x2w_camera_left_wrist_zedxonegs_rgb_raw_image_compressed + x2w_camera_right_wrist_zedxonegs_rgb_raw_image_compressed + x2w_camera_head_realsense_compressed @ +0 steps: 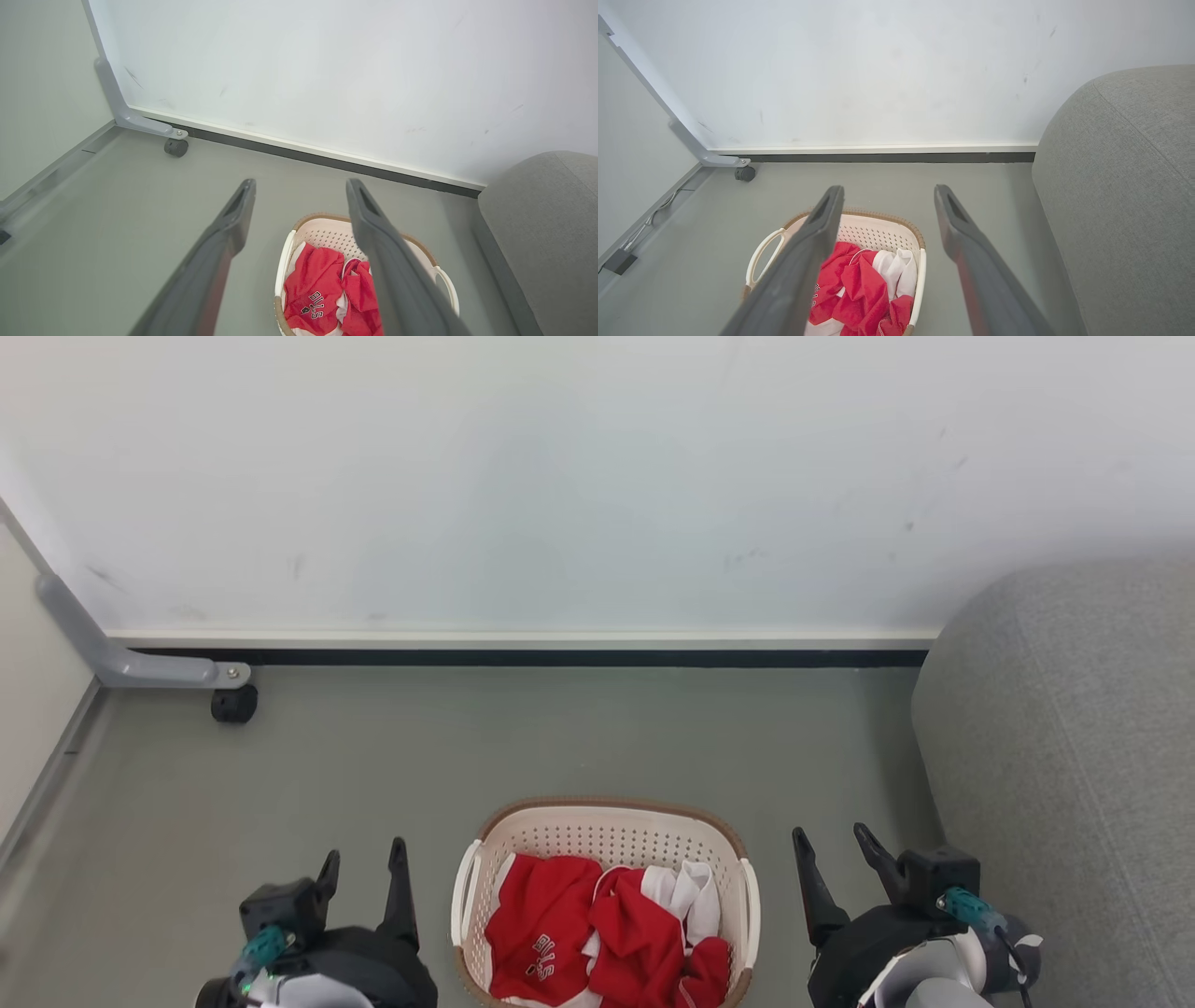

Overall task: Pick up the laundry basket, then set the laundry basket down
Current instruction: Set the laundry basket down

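Head view is showing our cream-white perforated plastic laundry basket [611,835] with its brown woven-look rim sitting on the grey floor [373,765] between our two arms, with red jerseys [551,915] and a white garment [695,887] lying bunched up inside. We're hanging the left gripper [364,854] beside the basket's left handle and the right gripper [829,835] beside its right handle, both with dark fingers spread wide and gripping nothing. Off to our right a grey fabric sofa [1074,756] is sitting near the basket, and a small black caster wheel [233,703] is resting by the white wall.
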